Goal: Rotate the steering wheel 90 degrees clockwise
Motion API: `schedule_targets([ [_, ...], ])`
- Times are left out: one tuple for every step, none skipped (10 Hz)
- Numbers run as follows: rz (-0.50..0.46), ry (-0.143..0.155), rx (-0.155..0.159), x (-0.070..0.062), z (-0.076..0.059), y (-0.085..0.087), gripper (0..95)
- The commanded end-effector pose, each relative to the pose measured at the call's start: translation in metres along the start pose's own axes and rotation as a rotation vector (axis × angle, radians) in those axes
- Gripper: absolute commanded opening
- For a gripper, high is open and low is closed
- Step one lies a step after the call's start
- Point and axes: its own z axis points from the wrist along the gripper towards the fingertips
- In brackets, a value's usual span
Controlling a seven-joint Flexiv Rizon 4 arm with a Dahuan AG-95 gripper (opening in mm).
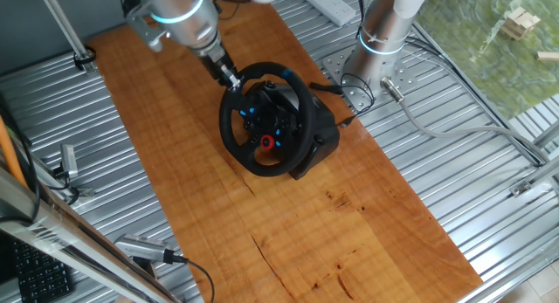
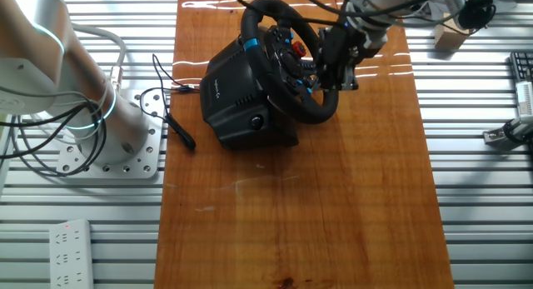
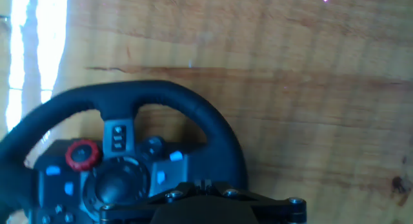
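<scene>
Claw (image 1: 231, 79) at wheel (image 1: 266, 120) rim, about 11 o'clock; can't tell if gripping. Step: turning. Next: sweep rim clockwise, hold contact.

We can read no text, brand or number anywhere; the markings on the steering wheel (image 3: 129, 159) hub buttons are too blurred to make out.

Two high fixed views face the steering wheel (image 1: 266, 120) from opposite sides; hand view close.
</scene>
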Motion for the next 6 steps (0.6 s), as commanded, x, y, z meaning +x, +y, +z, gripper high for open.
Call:
schedule_targets([
  [0.016, 0.012, 0.001, 0.0058, -0.0045, -0.0037, 0.0],
  [0.026, 0.014, 0.002, 0.0093, -0.0063, -0.0065, 0.0],
  [0.063, 0.011, 0.003, 0.0106, -0.0070, -0.0076, 0.0],
  [0.113, 0.010, 0.000, 0.0105, -0.0069, -0.0076, 0.0],
  [0.189, 0.005, -0.009, 0.0105, -0.0068, -0.0078, 0.0],
  [0.245, 0.006, -0.013, 0.0105, -0.0067, -0.0080, 0.0],
])
